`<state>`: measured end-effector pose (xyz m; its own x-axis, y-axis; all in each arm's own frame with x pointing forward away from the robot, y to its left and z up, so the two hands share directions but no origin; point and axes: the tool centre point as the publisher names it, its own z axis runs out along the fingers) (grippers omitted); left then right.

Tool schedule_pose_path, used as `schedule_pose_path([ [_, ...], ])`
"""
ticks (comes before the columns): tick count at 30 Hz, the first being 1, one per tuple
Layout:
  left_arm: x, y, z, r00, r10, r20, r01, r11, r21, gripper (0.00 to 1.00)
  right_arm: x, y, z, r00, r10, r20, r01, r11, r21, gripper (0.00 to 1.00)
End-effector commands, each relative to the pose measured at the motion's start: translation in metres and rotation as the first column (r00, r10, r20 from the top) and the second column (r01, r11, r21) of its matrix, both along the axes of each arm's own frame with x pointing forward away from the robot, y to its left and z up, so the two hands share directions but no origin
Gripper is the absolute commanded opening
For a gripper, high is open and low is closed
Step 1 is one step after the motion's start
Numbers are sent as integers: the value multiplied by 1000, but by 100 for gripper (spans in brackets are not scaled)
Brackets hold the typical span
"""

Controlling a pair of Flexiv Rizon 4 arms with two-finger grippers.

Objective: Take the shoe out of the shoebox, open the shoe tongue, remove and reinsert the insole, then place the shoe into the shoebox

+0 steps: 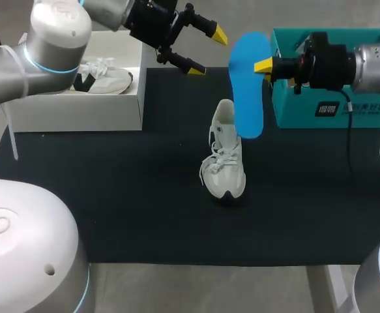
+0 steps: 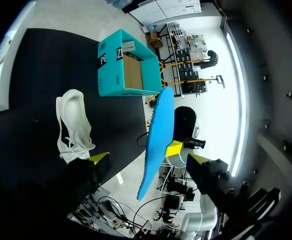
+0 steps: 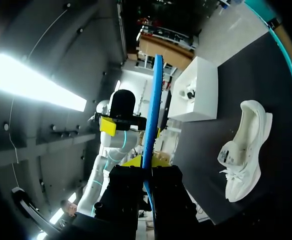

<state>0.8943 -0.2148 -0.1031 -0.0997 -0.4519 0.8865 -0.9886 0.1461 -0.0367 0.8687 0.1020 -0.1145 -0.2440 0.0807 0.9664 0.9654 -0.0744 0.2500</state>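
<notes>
Gripping insole [image 1: 247, 85]: right hand [image 1: 264, 66] | left hand [image 1: 208, 52] agape, empty | shoe [image 1: 225, 160] centred on mat [image 1: 111, 195]

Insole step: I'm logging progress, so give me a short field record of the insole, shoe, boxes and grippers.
insole: out of the shoe, held in the air
right gripper: shut on insole
left gripper: open, empty
shoe: on black mat, outside both boxes
teal shoebox: open, at mat's right
white box: at mat's left, holds second shoe
</notes>
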Motion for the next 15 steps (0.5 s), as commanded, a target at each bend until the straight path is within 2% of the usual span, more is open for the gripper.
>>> schedule_pose_path([
  [1, 1, -2, -2, 1000, -4, -7, 4, 1000, 8, 100, 1, -1, 0, 1000, -5, 3, 5, 1000, 4, 0],
  [10, 3, -1, -2, 1000, 1, 2, -1, 1000, -20, 100, 0, -3, -1, 1000, -23, 5, 22, 1000, 16, 0],
  [13, 3, -2, -4, 1000, 5, 0, -5, 1000, -16, 100, 0, -4, 2, 999, -45, -4, 45, 995, 92, 0],
  [15, 2, -2, -4, 1000, 2, -3, -2, 1000, -10, 100, 0, -5, 4, 999, -49, -3, 49, 994, 99, 0],
])
